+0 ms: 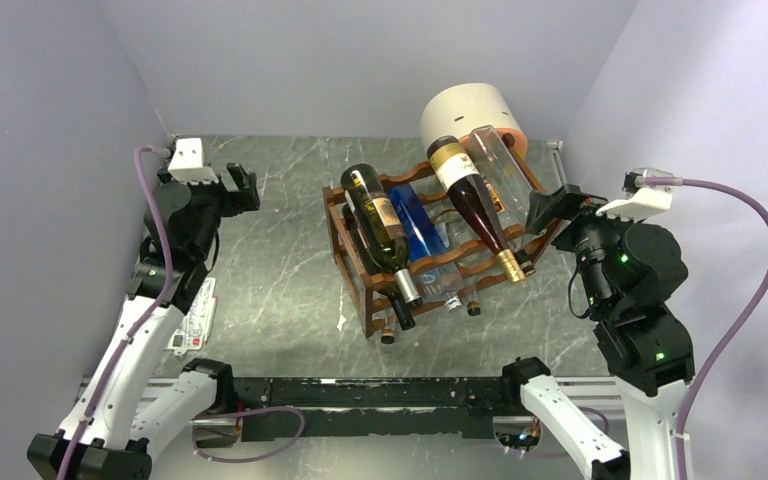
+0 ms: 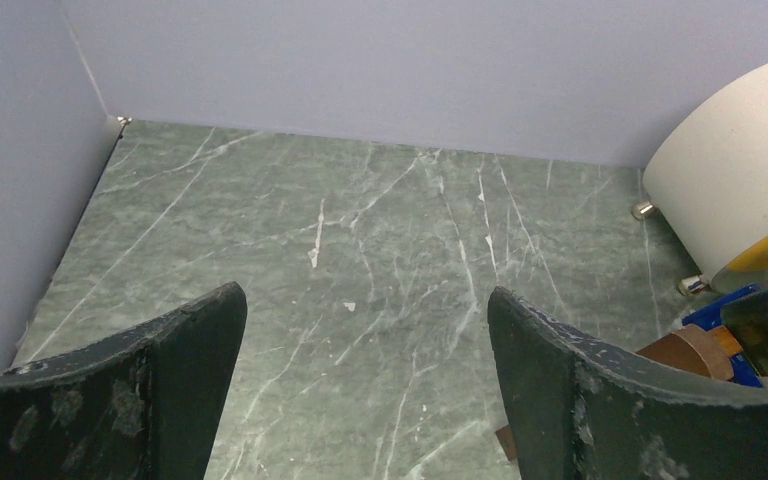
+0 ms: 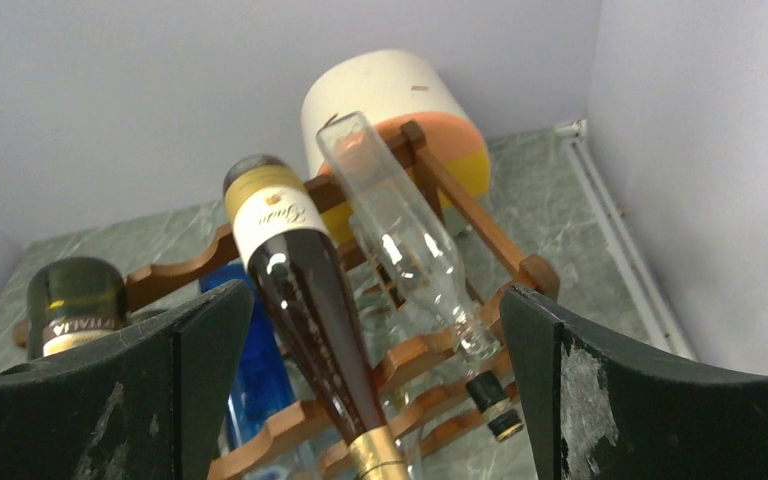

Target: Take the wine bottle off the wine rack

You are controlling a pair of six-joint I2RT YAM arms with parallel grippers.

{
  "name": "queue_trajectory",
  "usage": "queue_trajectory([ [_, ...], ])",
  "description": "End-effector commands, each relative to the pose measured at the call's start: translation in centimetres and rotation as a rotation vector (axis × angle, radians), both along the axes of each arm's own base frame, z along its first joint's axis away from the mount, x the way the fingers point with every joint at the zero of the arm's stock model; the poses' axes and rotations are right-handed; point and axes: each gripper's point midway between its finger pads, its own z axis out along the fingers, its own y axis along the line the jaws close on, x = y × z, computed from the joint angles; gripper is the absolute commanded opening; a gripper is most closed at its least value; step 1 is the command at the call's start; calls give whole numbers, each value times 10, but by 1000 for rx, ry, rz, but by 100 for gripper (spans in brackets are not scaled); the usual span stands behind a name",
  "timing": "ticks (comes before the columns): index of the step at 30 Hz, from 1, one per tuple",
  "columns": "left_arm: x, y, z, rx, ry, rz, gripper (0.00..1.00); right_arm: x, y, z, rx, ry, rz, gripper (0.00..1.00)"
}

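I'd line the right pincer (image 1: 552,208) up with the dark wine bottle (image 1: 478,205), which lies on the top tier of the wine rack (image 1: 338,225) mid-way across the counter (image 1: 280,270), neck pointing near-right. I'd grip its slim neck end, staying off the clear bottle (image 1: 503,165) beside it. That arm is raised with its wrist aimed at the rack, pincer apart. The left pincer (image 1: 243,188), also apart, hovers far left.

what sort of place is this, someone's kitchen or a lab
Most likely a robot lab test cell, not a kitchen: plain walls box in a marble-patterned table, the left arm and right arm are mounted at its near edge, and a wine rack of bottles sits on it.
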Motion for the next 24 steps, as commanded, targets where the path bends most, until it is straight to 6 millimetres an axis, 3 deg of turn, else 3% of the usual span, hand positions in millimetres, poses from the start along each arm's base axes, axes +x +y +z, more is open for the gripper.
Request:
queue_trajectory([
  [1,1,-12,26,-39,-116,-89,94,-9,26,-2,46,25,155,100],
  [8,0,-29,33,-46,-153,-199,93,-16,75,-5,44,64,436,100],
  [14,-2,-41,38,-46,-173,-275,93,-12,112,-27,59,187,646,100],
  [24,-1,-52,38,-49,-177,-338,93,-10,141,-51,120,324,803,100],
])
